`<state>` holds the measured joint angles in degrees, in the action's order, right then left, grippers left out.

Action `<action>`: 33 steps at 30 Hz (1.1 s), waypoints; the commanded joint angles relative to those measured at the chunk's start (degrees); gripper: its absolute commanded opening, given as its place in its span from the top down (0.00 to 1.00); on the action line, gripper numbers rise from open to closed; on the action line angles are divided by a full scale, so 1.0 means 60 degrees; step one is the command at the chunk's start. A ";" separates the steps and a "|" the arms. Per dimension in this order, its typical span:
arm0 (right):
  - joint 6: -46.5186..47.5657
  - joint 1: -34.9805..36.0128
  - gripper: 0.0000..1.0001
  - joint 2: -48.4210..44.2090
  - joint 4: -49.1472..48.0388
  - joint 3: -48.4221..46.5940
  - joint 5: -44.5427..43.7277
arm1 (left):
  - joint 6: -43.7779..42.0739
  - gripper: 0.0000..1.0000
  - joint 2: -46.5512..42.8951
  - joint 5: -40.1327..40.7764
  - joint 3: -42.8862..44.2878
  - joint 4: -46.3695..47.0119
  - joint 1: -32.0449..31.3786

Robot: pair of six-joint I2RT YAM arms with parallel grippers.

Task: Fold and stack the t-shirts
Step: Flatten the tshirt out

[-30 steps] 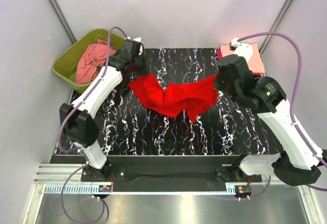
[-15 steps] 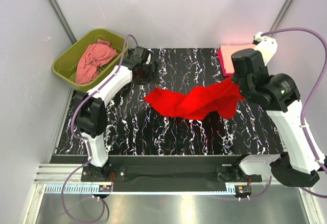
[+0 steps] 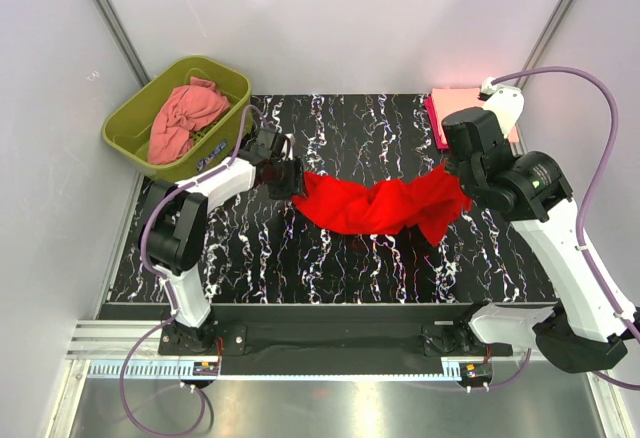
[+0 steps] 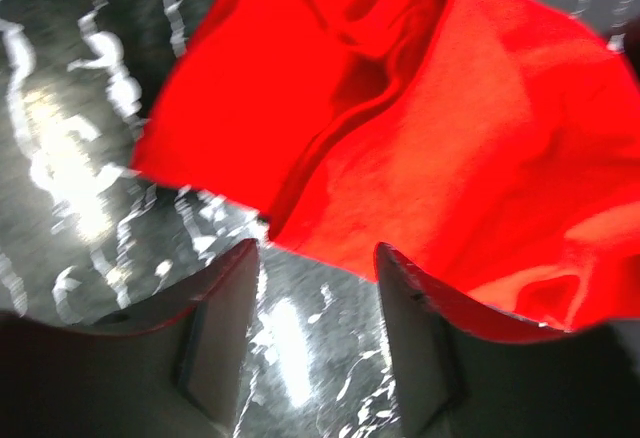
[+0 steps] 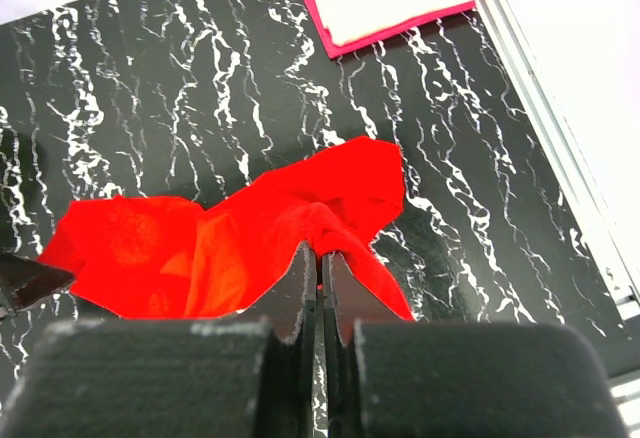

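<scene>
The red shirt (image 3: 380,203) lies bunched in a band across the middle of the bench (image 3: 350,258). The right fingers (image 5: 305,273) are closed, pinching a raised fold of it. The left fingers (image 4: 232,288) are partly open at its left edge and hold nothing. The peach shirt (image 3: 465,103) lies on the magenta shirt (image 3: 438,130) at the bench's far-right corner. The salmon shirt (image 3: 180,118) is in the tub (image 3: 130,113), off the bench's far-left corner.

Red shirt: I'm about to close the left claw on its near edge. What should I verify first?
1. Right claw shut on red shirt: ok.
2. Left claw open: ok.
3. Shirt edge deep between the left fingers: not ok, it only reaches the tips.
4. Shirt lying flat: not ok, bunched.
5. Folded peach shirt on magenta shirt, apart from the red one: ok.
</scene>
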<state>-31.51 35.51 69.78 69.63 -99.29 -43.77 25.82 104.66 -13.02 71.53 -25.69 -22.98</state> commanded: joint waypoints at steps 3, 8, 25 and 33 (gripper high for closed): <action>0.0212 -0.0059 1.00 -0.0335 -0.0676 0.0213 0.0102 | 0.0530 0.49 -0.0057 -0.0907 -0.0787 0.1967 -0.0022; 0.0314 -0.0058 1.00 -0.0380 -0.0808 0.0317 0.0132 | 0.0574 0.50 0.0061 -0.0570 -0.1081 0.1982 -0.0051; 0.0300 -0.0073 1.00 -0.0482 -0.0882 0.0449 0.0220 | 0.0633 0.36 -0.0246 0.1332 -0.0979 0.1089 -0.0549; 0.0285 -0.0058 1.00 -0.0453 -0.0896 0.0478 0.0410 | 0.0545 0.31 -0.0876 0.2038 -0.1197 0.0912 -0.0857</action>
<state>-29.80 35.46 67.81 65.82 -96.40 -41.82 29.95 103.02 -4.32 65.06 -20.99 -27.38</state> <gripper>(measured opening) 0.019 0.689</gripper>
